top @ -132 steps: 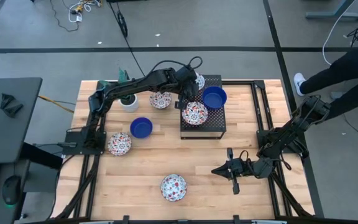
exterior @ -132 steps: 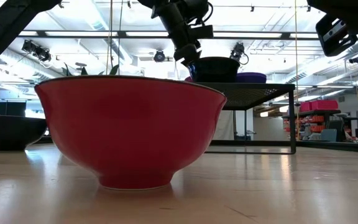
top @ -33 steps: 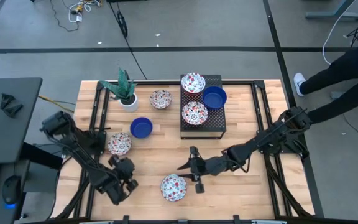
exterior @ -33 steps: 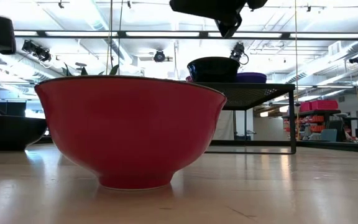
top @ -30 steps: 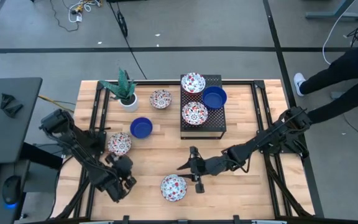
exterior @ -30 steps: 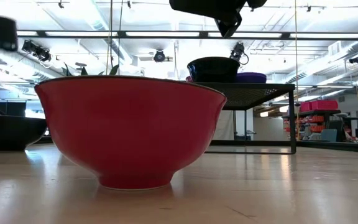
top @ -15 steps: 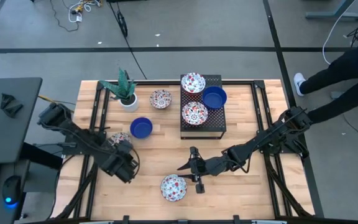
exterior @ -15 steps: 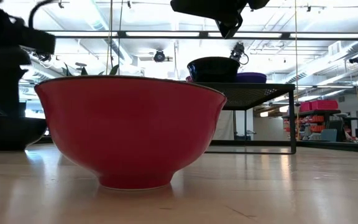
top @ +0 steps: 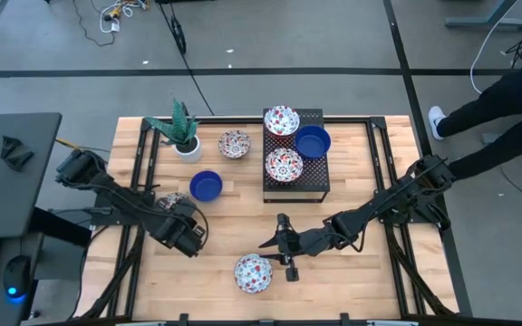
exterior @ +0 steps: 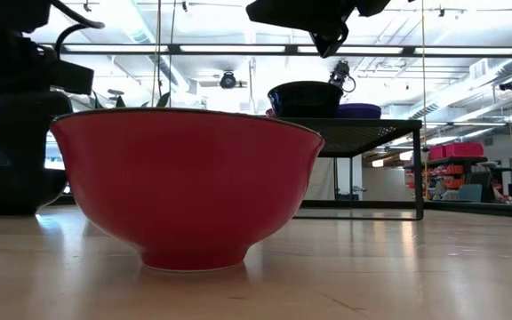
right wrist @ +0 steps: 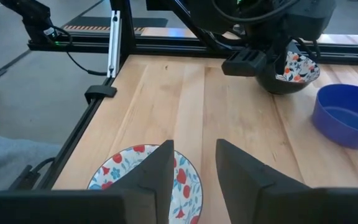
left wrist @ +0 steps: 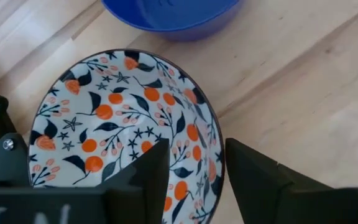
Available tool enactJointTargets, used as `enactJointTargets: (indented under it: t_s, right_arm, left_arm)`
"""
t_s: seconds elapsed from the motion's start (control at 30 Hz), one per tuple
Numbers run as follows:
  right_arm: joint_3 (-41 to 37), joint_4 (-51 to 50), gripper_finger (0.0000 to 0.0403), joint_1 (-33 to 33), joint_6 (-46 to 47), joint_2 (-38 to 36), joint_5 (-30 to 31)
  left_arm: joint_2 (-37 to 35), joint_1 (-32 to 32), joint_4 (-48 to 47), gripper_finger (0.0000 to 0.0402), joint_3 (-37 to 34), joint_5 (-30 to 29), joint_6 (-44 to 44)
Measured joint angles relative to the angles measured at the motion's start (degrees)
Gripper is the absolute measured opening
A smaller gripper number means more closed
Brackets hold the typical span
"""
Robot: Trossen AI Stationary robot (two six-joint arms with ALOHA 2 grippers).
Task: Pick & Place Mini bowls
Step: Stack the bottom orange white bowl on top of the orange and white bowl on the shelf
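The left hand (top: 188, 237) hangs low over a patterned bowl (left wrist: 123, 130) at the tabletop's (top: 361, 272) left side, with a blue bowl (top: 206, 186) just beyond it crowding the far approach. The right hand (top: 279, 246) hovers beside the near patterned bowl (top: 253, 273). The raised black rack (top: 295, 186) blocks the far centre; the tabletop's near right lies bare.

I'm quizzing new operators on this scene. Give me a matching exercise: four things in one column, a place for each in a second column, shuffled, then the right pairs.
Things:
1. plant pot
2. blue bowl on the rack
3. left gripper
4. right gripper

Places:
A. above the floral bowl at the table's near edge
B. back left corner of the table
C. over a floral bowl on the table's left side
D. on the black rack

Pairs: 1-B, 2-D, 3-C, 4-A
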Motion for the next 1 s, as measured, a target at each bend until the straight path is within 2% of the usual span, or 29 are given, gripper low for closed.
enactJointTargets:
  t_s: [0.43, 0.8, 0.9, 1.0]
  right_arm:
    - [-0.04, -1.22, 0.0123, 0.02, 0.01, -0.02, -0.13]
    - [-0.04, -1.41, 0.0123, 0.83, 0.01, -0.04, -0.2]
    - [-0.07, -3.07, 0.0123, 1.72, 0.03, -0.6, -0.22]
    - [-0.07, -5.65, 0.0123, 3.19, 1.31, -2.31, -0.24]
  left_arm:
    - [0.0, 1.45, 0.65, 0.0099, 0.0, 2.06, 0.72]
    - [0.0, 1.45, 0.65, 0.0088, 0.0, 2.53, 1.23]
    - [0.0, 1.45, 0.85, 0.0064, 0.0, 2.57, 2.34]
    - [0.0, 1.39, 0.93, 0.0021, 0.07, 2.58, 3.38]
